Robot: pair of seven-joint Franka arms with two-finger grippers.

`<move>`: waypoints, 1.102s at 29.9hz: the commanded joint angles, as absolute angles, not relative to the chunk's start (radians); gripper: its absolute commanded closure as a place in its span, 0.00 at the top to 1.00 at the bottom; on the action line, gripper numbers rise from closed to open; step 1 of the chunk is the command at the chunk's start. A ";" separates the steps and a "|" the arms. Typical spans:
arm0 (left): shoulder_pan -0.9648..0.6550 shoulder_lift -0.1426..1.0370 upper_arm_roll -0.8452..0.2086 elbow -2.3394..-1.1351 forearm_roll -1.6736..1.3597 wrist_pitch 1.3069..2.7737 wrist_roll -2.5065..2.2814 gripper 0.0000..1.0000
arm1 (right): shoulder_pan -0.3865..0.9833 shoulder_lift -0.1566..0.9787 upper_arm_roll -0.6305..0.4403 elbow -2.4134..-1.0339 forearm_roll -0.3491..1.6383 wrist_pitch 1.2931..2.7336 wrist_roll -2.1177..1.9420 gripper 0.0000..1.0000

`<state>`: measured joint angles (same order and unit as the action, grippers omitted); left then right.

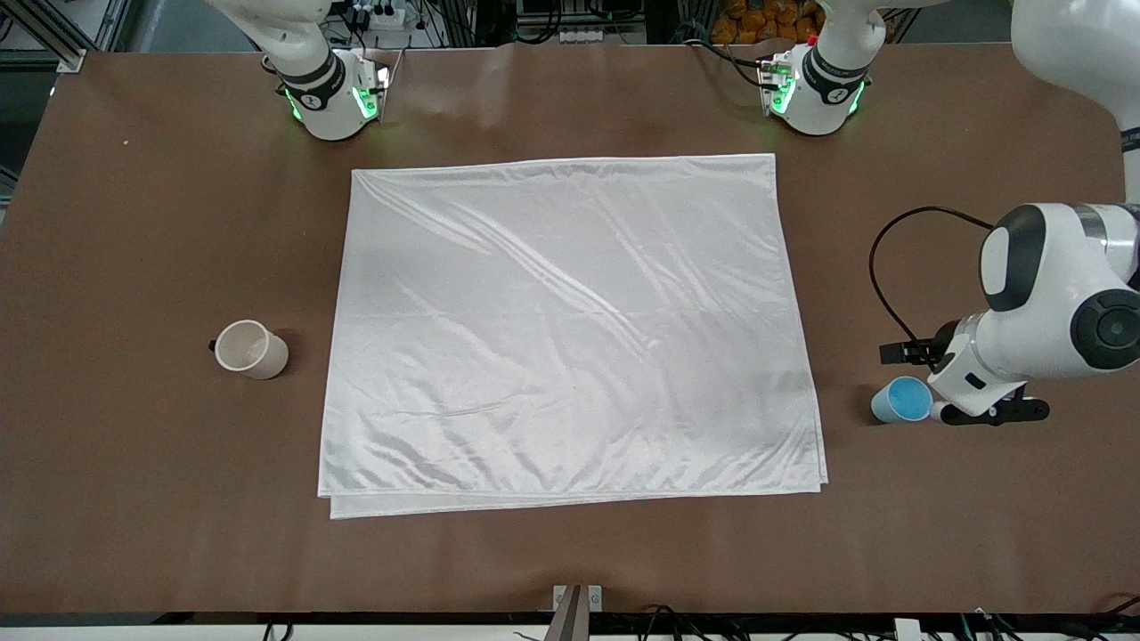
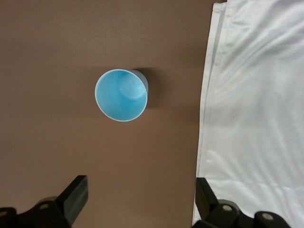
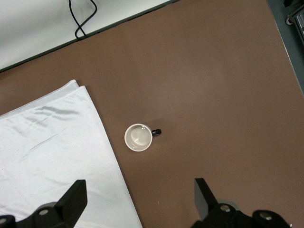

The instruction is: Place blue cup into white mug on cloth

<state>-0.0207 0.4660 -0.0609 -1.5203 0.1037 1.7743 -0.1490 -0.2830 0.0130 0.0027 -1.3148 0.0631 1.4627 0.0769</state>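
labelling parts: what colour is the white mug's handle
Black, on the white mug; clearest in the right wrist view.

My left gripper (image 2: 140,202), fingers spread wide, hangs over a brown table (image 2: 47,47) where the blue cup (image 2: 121,95) stands upright beside the white cloth's (image 2: 256,104) edge.

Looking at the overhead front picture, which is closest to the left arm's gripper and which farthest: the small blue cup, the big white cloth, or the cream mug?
1. Small handleless blue cup: right beside the open left gripper, on the bare table.
2. Large shiny white cloth: at the middle of the table.
3. Cream mug with black handle: toward the right arm's end, off the cloth.
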 commanded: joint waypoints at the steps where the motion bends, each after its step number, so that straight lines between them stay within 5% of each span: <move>1: -0.018 0.514 -0.060 -1.503 0.133 1.812 -0.160 1.00 | -0.285 0.020 0.011 -1.327 0.064 1.444 0.074 1.00; 9: -0.003 0.555 -0.058 -1.503 0.133 1.876 -0.149 1.00 | -0.270 0.032 0.014 -1.405 0.061 1.460 0.084 1.00; 33: -0.003 0.675 -0.058 -1.503 0.166 2.036 -0.138 1.00 | -0.307 0.002 0.009 -1.834 0.055 1.836 0.411 1.00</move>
